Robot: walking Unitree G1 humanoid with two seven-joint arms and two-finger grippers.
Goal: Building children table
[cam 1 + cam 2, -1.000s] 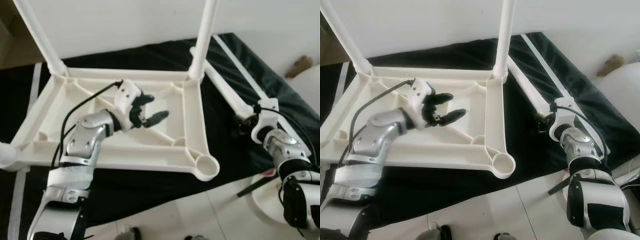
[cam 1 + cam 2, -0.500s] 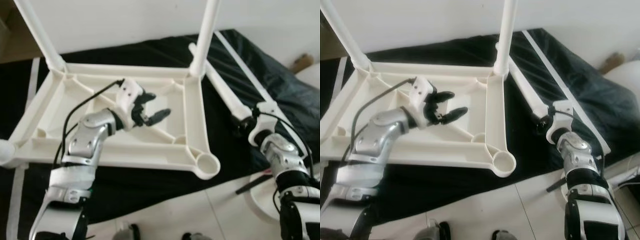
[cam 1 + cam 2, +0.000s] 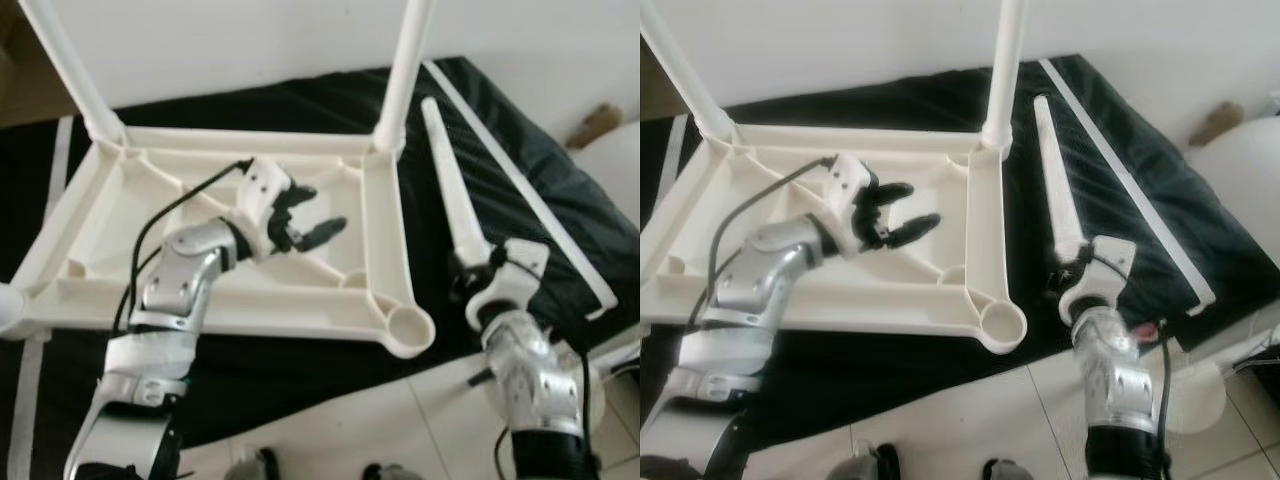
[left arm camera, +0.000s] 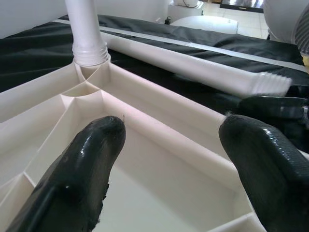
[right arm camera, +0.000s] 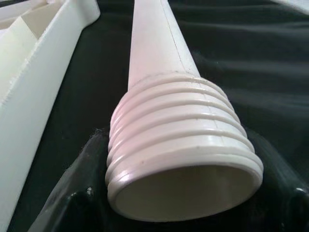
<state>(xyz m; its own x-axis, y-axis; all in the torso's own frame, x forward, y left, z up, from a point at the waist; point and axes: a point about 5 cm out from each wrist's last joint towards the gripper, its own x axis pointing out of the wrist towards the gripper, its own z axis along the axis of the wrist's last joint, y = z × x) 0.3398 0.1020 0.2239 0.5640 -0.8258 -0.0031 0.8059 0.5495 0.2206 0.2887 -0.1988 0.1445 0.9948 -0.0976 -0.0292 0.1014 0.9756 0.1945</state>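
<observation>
Three legs (image 3: 400,75) screwed in, one loose leg (image 3: 1052,180) – right hand (image 3: 1068,272) gripping it

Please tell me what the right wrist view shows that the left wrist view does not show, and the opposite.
Right wrist view alone: the hollow open end and every ridge of the loose leg's thread, close up, gripped in the right pincer.

Left wrist view alone: the left pincer's two open fingers over the upturned table frame, and a leg already screwed in at a corner.

Both: the loose leg lying on the black cloth, and part of the white frame.
</observation>
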